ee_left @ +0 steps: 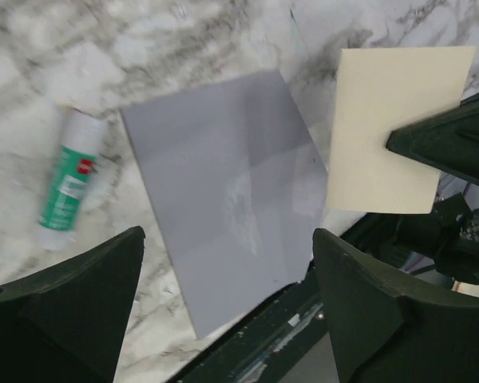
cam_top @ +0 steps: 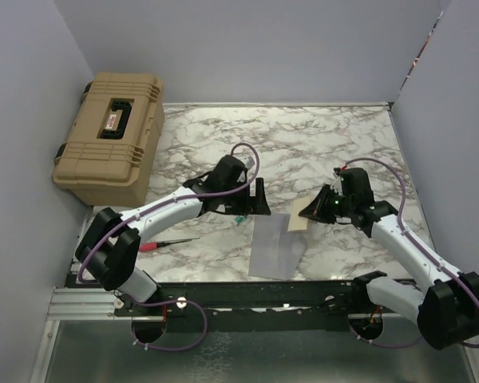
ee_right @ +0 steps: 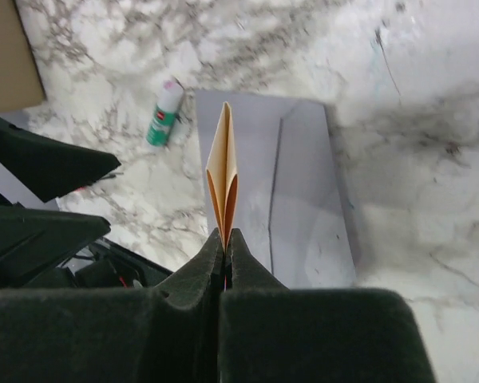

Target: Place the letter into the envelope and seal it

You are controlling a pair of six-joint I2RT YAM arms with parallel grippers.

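Grey-lilac paper, the envelope [cam_top: 277, 246] lies flat at the near edge of the marble table [cam_top: 319, 144]. Just above its far right part, the right gripper [ee_right: 226, 237] is clenched on the folded peach letter [ee_right: 223, 167], held edge-up. The left gripper [cam_top: 261, 196] hovers over the far left corner with jaws spread wide. A glue stick [ee_left: 68, 187] lies beside the envelope and a tan case [cam_top: 112, 136] sits far left.

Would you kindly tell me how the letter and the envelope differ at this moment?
Colour: the letter is peach-tan, the envelope grey-lilac. Pose: the letter is pinched in the shut right pincer and held up off the table; the envelope lies flat on it, ungripped. Size: the letter looks somewhat smaller than the envelope. Both are plain paper.
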